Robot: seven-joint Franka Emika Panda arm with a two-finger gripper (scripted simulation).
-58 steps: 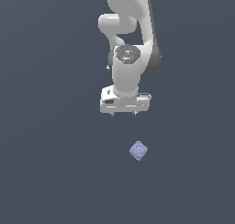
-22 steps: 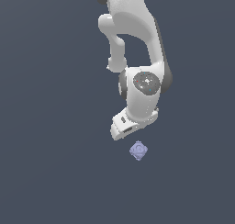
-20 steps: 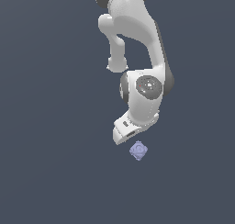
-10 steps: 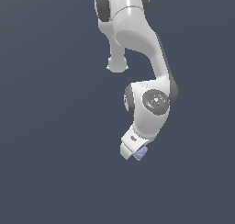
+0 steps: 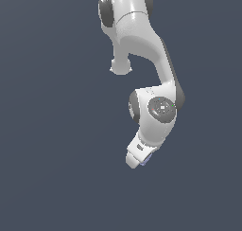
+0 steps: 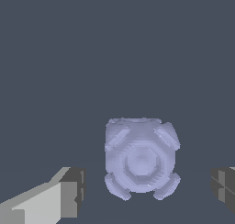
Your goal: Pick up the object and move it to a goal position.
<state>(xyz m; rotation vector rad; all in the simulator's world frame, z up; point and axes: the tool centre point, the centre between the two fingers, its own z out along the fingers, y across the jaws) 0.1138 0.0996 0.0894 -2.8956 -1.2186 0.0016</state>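
Note:
The object (image 6: 140, 158) is a small pale lavender-blue faceted lump with a ring-like mark, lying on the dark grey floor. In the wrist view it sits between my two fingers (image 6: 69, 193), with a gap on each side and no contact. My gripper (image 6: 148, 191) is open around it. In the exterior view the white gripper (image 5: 136, 157) is down low over the object (image 5: 147, 160), and only a thin lavender sliver shows at the hand's edge. The fingertips are hidden there by the hand.
The flat dark grey floor (image 5: 56, 178) stretches all around. The white arm (image 5: 156, 107) bends down from the top of the exterior view. Nothing else shows.
The arm has swung towards the exterior view's right and come down onto the object, which stayed in place. The hand now covers most of it.

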